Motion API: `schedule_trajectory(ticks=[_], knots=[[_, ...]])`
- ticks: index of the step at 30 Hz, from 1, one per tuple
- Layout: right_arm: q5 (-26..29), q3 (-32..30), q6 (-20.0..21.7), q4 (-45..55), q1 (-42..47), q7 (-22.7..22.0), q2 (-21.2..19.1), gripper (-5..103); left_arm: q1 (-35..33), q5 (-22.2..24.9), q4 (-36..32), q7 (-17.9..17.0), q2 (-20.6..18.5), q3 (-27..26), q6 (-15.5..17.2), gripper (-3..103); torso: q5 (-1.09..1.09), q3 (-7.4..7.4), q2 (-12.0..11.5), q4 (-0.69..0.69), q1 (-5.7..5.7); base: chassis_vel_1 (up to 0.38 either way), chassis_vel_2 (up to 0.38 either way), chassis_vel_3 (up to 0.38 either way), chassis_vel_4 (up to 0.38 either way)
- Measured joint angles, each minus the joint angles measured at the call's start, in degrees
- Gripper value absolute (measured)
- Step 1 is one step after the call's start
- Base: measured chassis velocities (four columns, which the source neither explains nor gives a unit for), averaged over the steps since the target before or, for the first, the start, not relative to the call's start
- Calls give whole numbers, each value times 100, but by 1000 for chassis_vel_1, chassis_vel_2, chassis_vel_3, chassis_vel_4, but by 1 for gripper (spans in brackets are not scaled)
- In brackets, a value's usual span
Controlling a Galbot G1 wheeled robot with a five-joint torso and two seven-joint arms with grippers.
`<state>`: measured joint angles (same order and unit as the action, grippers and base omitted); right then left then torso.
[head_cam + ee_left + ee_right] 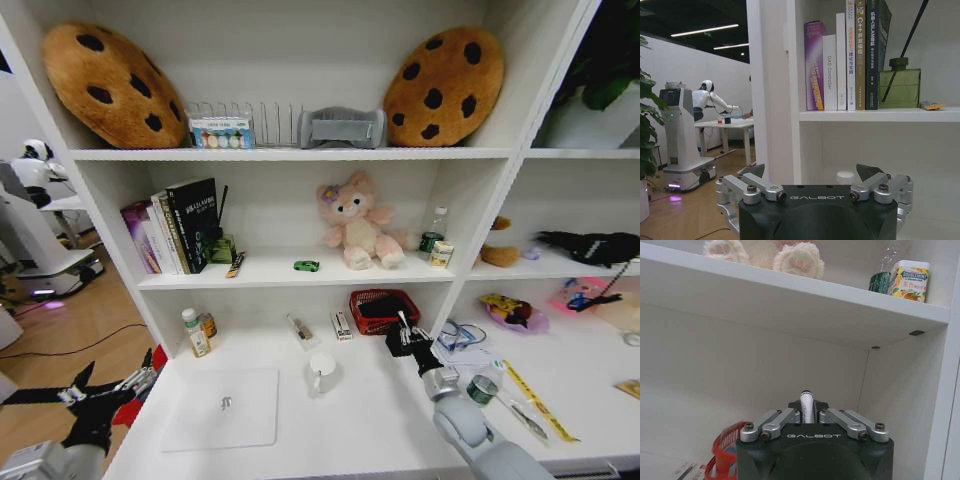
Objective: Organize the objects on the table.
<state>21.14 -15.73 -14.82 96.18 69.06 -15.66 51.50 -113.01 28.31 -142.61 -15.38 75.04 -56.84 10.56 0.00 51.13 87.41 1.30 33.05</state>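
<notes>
My right gripper (404,328) hovers over the back of the table (380,420), just in front of a red mesh basket (378,300). It is shut on a white pen with a dark tip (806,402) that stands upright between the jaws. My left gripper (815,172) hangs open beyond the table's left edge (115,388), holding nothing. A silver laptop (222,408) lies closed at front left. A white mug (322,370) stands mid-table, two small bottles (198,335) at back left, and a yellow ruler (535,400) at right. A green toy car (306,265) sits on the shelf above.
Shelves rise behind the table and hold books (180,225), a green diffuser bottle (899,87), a pink plush bear (355,225) and cookie cushions (110,85). A small capped bottle (483,385) stands beside my right arm. Another robot (682,135) stands on the floor to the left.
</notes>
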Motion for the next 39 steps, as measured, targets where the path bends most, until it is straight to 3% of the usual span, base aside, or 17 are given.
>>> schedule_trajectory(ticks=[12, 20, 36, 37, 39], knots=[[67, 234, 46, -715, -851, -124, 64, 12, 0, 0, 0, 0, 0, 0, 0, 100, -1, -1, 0, 0, 0, 0, 0, 0, 0], [3, 410, -182, -1250, -1137, -122, 168, 12, 0, 0, 0, 0, 0, 0, 0, 100, 0, 0, 1, 0, 0, 0, 0, 0, 0], [-501, 739, -462, -1605, -1354, -516, 369, 13, 0, 0, 0, 0, 0, 0, 0, 100, -1, 0, 1, 0, 1, 0, 0, 0, 0], [-510, 736, -461, -1594, -1339, -542, 366, 23, 0, 0, 0, 0, 0, 0, 0, 100, 0, 0, 1, 0, 1, 0, 0, 0, 0], [-514, 705, -460, -1544, -1285, -580, 343, 35, 0, 0, 0, 1, 0, 0, 0, 100, 0, -1, 1, 0, 0, 0, 0, 0, 0]])
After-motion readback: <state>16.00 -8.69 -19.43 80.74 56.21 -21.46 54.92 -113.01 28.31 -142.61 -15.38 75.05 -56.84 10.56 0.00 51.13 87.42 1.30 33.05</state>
